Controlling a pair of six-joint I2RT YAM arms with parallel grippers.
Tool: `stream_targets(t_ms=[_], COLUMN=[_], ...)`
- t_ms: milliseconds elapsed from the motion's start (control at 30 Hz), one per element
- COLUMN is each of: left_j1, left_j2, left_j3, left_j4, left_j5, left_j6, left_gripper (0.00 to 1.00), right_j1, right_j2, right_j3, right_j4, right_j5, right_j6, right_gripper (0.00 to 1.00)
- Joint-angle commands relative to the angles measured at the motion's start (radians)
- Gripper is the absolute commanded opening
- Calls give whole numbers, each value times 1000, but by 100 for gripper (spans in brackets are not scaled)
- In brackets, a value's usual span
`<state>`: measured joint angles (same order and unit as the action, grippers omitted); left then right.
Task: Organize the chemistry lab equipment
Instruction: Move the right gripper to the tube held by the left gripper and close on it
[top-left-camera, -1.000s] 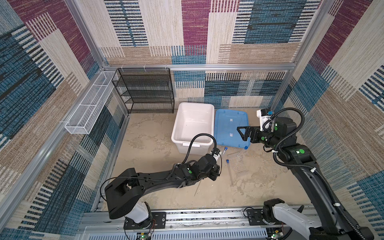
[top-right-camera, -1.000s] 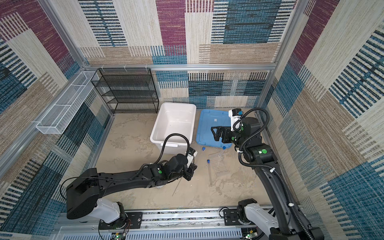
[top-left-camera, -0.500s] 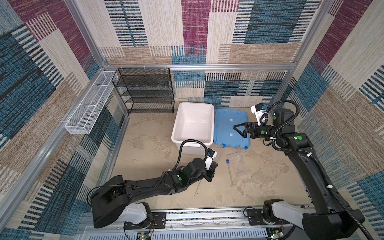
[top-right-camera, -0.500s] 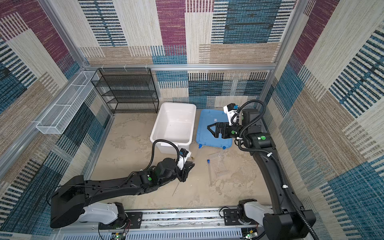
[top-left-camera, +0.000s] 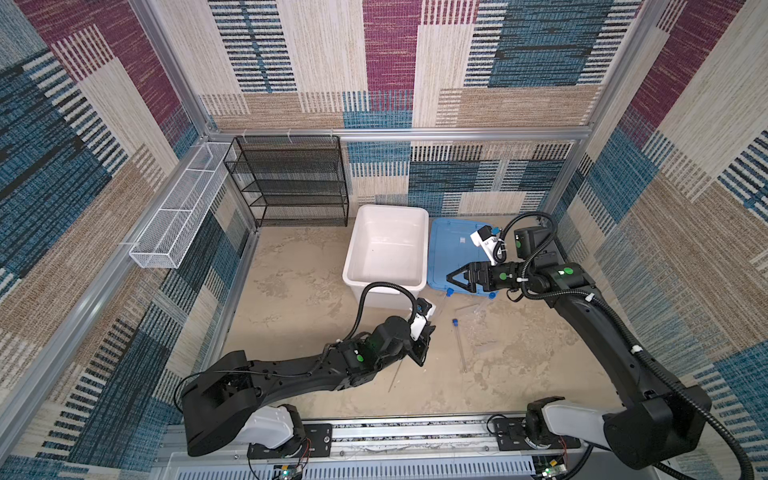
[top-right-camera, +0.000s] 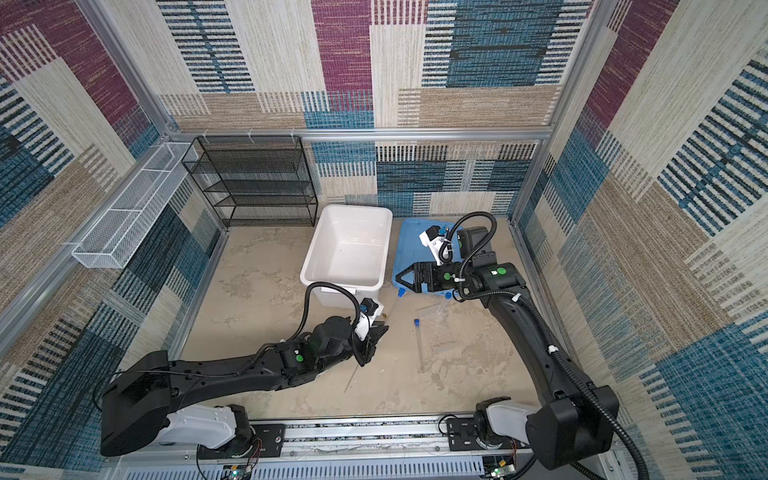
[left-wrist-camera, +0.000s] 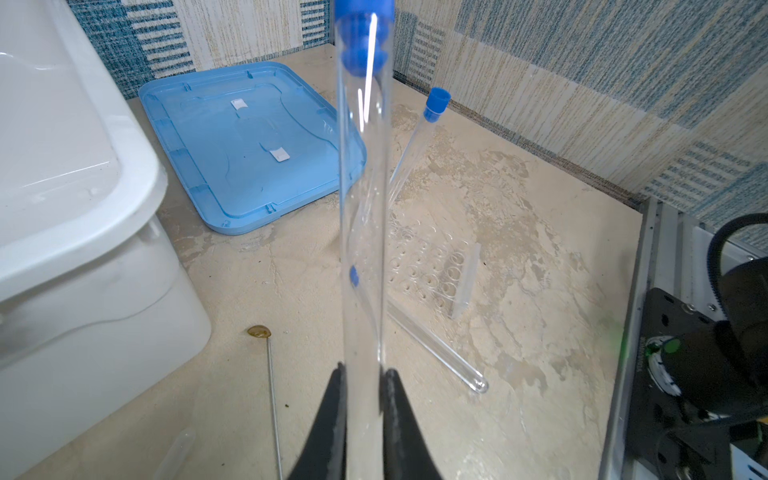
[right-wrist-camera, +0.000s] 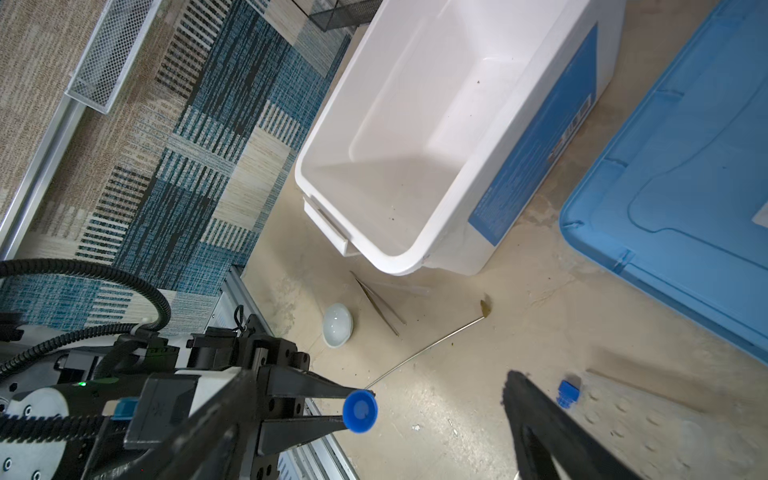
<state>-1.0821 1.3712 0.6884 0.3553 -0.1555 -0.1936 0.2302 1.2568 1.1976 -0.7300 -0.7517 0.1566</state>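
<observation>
My left gripper (left-wrist-camera: 361, 374) (top-left-camera: 430, 332) is shut on the lower end of a clear blue-capped tube (left-wrist-camera: 360, 199), which it holds upright. My right gripper (right-wrist-camera: 380, 374) (top-left-camera: 451, 279) hangs open just above that tube's blue cap (right-wrist-camera: 360, 411) (top-left-camera: 449, 292), which shows between its fingers without touching them. A second tube (left-wrist-camera: 415, 141) leans in the clear tube rack (left-wrist-camera: 432, 266), and a third (left-wrist-camera: 436, 349) (top-left-camera: 459, 345) lies on the floor beside it. The spoon-tipped rod (right-wrist-camera: 428, 349), metal tweezers (right-wrist-camera: 380, 305) and white dish (right-wrist-camera: 337, 324) lie near the tub. A clear dropper (left-wrist-camera: 174, 453) lies by the rod.
The big white tub (top-left-camera: 386, 286) stands open at mid-floor with its blue lid (top-left-camera: 449, 245) flat on the floor to its right. A black mesh shelf (top-left-camera: 291, 183) stands at the back wall. A white wire basket (top-left-camera: 178, 208) hangs on the left wall.
My right gripper has moved left and toward the front, from over the blue lid to above the held tube's cap. My left gripper has kept hold of the tube with little shift.
</observation>
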Motion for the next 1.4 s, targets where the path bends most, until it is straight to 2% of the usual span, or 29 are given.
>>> stream_targets(t_ms=[0, 500, 833, 1067, 1200, 1367], left_j1=[-2, -1, -1, -4, -6, -14], left_j2=[6, 19, 25, 28, 31, 40], left_j3=[5, 10, 14, 18, 23, 26], left_j4=[34, 33, 27, 23, 20, 15], left_j5=[-17, -29, -23, -32, -32, -44], left_j6=[24, 29, 28, 36, 34, 28], left_gripper=[13, 12, 11, 11, 11, 11], right_j1=[11, 41, 58, 59, 60, 61], right_j2=[10, 35, 49, 50, 51, 51], right_j3=[-19, -75, -98, -99, -103, -109], right_j4=[30, 81, 107, 104, 103, 101], right_j5=[-25, -50, -67, -71, -70, -72], right_j6=[3, 28, 45, 43, 41, 40], right_gripper=[92, 85, 59, 47, 36, 31])
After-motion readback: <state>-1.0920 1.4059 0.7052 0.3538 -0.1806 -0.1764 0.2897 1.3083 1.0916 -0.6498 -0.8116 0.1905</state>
